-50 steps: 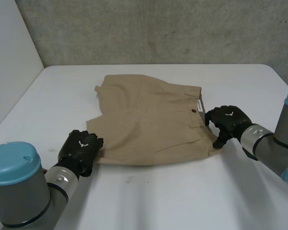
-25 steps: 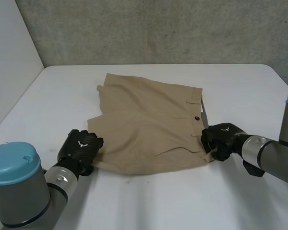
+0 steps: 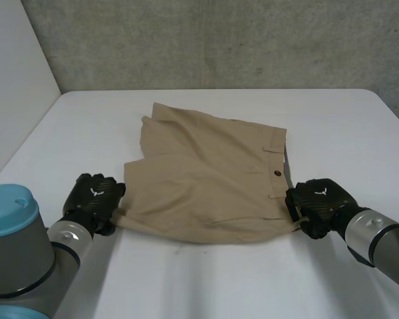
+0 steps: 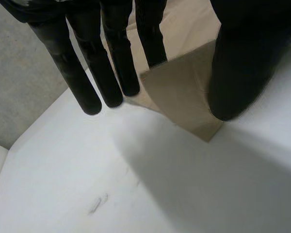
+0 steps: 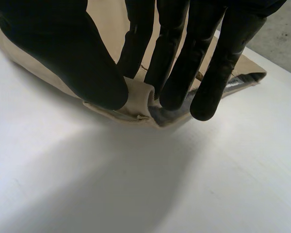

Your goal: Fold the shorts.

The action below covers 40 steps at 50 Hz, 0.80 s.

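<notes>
One white table [image 3: 206, 279] fills the head view, and the shorts [image 3: 206, 173] lie near its middle, between the two hands. They are plain tan cloth, doubled over on themselves so that one leg lies on the other, mostly flat with shallow creases. Their long axis runs across the table from 9 o'clock to 3 o'clock. The waistband points to 3 o'clock and the leg hems to 9 o'clock. The far edge slants a little, from about 10 o'clock towards 2 o'clock. A dark lining shows inside the waistband opening.

The left hand [image 3: 90, 199] sits at the shorts' 8 o'clock corner, on the near hem. In the left wrist view that corner is raised off the table and loose between the thumb and the nearest of the straight fingers [image 4: 150, 34]. The right hand [image 3: 319, 203] is at the 4 o'clock corner, on the near end of the waistband. In its own wrist view the thumb and fingers [image 5: 169, 53] are closed on a bunched fold of the band.

A small brown button [image 3: 277, 174] sits on the waistband, just at 10 o'clock from the right hand.
</notes>
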### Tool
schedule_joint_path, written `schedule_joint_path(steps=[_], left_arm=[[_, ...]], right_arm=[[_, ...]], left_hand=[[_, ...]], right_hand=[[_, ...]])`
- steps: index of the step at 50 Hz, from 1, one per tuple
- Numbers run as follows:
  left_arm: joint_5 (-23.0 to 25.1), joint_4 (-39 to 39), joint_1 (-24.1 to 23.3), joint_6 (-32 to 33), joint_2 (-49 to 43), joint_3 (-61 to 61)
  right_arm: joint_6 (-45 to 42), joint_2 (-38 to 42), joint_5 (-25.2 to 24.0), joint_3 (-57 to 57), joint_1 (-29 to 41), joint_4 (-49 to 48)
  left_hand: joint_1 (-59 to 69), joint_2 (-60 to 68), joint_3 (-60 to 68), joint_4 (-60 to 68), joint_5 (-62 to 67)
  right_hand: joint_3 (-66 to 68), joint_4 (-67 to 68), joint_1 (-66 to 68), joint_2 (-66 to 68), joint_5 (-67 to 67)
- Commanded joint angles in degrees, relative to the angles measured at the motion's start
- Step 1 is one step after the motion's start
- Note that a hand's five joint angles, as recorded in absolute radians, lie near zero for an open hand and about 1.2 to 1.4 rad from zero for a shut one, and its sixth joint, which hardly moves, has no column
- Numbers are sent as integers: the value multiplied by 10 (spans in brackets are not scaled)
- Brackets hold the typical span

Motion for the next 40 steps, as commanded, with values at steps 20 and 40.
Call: schedule_joint_path(steps=[20, 40], left_arm=[[56, -90, 10, 5, 13, 10], [55, -88, 14, 5, -2, 16]], right_arm=[[-6, -51, 26, -36, -7, 125], [-18, 11, 3, -8, 7, -13]], left_hand=[[383, 383, 386, 386, 390], [383, 383, 386, 386, 390]], right_hand=[[-238, -244, -97, -234, -236], [-339, -345, -198, -335, -337]])
